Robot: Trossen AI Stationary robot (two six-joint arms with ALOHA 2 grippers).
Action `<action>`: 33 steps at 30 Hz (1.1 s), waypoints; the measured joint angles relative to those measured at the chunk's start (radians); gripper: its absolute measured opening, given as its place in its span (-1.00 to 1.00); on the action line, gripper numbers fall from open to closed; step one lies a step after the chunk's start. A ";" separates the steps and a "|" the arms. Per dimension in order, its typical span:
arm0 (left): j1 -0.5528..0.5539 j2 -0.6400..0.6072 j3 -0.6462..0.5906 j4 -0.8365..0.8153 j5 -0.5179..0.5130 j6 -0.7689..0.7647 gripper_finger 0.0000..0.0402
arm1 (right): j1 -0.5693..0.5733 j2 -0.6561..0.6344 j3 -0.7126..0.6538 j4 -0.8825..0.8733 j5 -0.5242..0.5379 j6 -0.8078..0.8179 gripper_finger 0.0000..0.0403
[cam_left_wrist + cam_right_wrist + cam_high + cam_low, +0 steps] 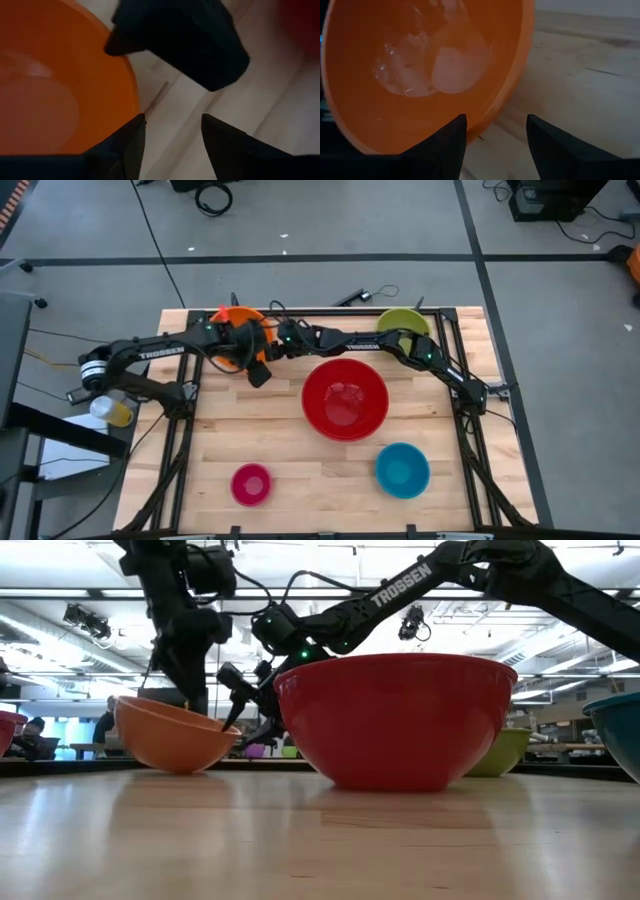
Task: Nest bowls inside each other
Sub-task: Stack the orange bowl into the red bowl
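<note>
The orange bowl [232, 332] sits at the table's far left, tipped so its rim dips toward the red bowl [345, 398]; in the low view the orange bowl [172, 735] rests on the edge of its base. My left gripper [172, 137] hangs open above the bowl's right-hand rim, one finger over the bowl's inside and one over bare table. My right gripper [496, 137] reaches in from the right, open. It looks into the tipped bowl [425, 65], whose lowest rim lies just beyond its fingertips. In the low view the right gripper [236, 700] stands beside that rim. My left gripper has one fingertip [131, 135] at the inner side of the orange bowl's rim [136, 107], coming from above and pointing steeply down; I cannot tell whether it touches. My right gripper's fingers slant down from the table's right toward the bowl's lowered rim [492, 120]; I cannot tell whether they touch it.
The red bowl stands mid-table, close to the right of both grippers. A lime green bowl [403, 326] is at the far right, a blue bowl [402, 469] near right, a magenta bowl [250, 483] near left. Bare wood lies between the near bowls.
</note>
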 joint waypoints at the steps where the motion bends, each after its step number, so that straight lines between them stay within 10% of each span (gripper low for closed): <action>1: -0.004 0.007 0.000 0.000 0.000 -0.001 -0.03 | -0.001 0.000 0.000 -0.003 0.000 0.000 0.03; 11: -0.035 0.013 0.000 -0.004 0.011 -0.036 -0.03 | -0.015 -0.001 0.000 -0.011 0.007 -0.003 -0.04; 26: -0.101 0.010 0.000 -0.005 0.022 -0.095 -0.03 | -0.016 -0.003 0.000 -0.021 0.014 -0.056 -0.91; 33: -0.100 -0.040 0.000 -0.004 0.034 -0.109 -0.03 | -0.016 -0.003 0.000 -0.047 0.014 -0.091 -0.96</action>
